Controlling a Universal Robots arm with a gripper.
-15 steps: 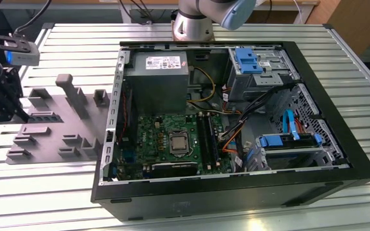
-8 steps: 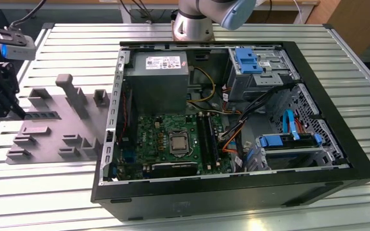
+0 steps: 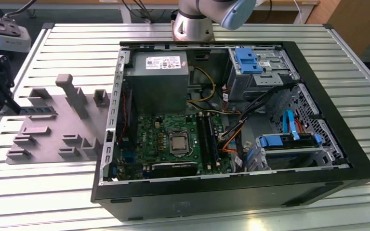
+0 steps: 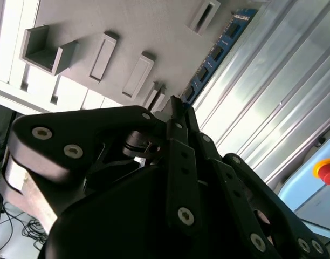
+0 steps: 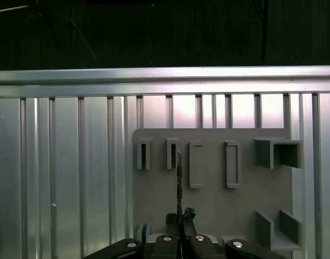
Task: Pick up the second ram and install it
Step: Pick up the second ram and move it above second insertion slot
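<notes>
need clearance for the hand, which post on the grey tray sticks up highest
The slim post near the grey tray's middle: it rises well above every low block around it. The hand holds the second ram at the tray.

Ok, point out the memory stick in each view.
Exterior view: at the exterior view's left, the memory stick sits in the gripper over the grey tray.
Second wrist view: a bluish strip leaving the gripper along the grey tray's edge.
First wrist view: a thin edge-on line from the gripper across the grey tray.
Shared landmark: the grey tray.
</notes>
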